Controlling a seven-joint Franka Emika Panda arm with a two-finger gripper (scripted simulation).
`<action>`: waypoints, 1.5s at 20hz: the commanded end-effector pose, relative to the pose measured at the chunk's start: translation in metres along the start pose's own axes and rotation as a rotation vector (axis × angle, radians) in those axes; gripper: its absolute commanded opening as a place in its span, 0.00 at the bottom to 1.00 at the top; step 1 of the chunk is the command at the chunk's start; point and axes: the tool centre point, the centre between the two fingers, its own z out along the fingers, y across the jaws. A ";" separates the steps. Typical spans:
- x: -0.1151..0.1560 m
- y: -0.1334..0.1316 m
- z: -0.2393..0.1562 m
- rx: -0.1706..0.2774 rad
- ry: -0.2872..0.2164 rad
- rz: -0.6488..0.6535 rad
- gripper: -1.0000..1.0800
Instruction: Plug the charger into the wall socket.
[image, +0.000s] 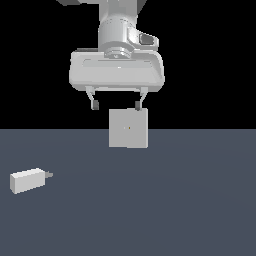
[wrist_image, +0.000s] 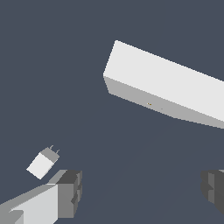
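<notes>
Hanging high over the desk (image: 200, 200), the arm points straight down, end effector (image: 116, 104) level with the socket's top edge in the exterior view. Jaws spread wide, nothing between them; both fingertips (image: 93, 104) clear of any object. One finger overlaps the socket's upper corner in that view, contact can't be confirmed.

Socket (image: 128, 128): flat light-grey square plate, upright on the desk, tiny yellowish dot at the centre of its face. Wrist view shows it from above as a long pale slab (wrist_image: 166, 83), with the dot on the darker face.

Charger (image: 27, 180): small off-white block lying on the desk, well apart from the socket, toward the exterior view's left and nearer the camera. Short grey prong sticks out of the end facing the exterior view's right. In the wrist view the charger (wrist_image: 42, 164) sits just beside one finger pad (wrist_image: 70, 192), prongs visible, untouched.
</notes>
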 end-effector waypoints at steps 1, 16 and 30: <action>0.000 0.000 0.000 0.000 0.000 0.000 0.96; -0.017 -0.020 0.012 -0.008 0.047 0.103 0.96; -0.042 -0.063 0.038 -0.024 0.139 0.305 0.96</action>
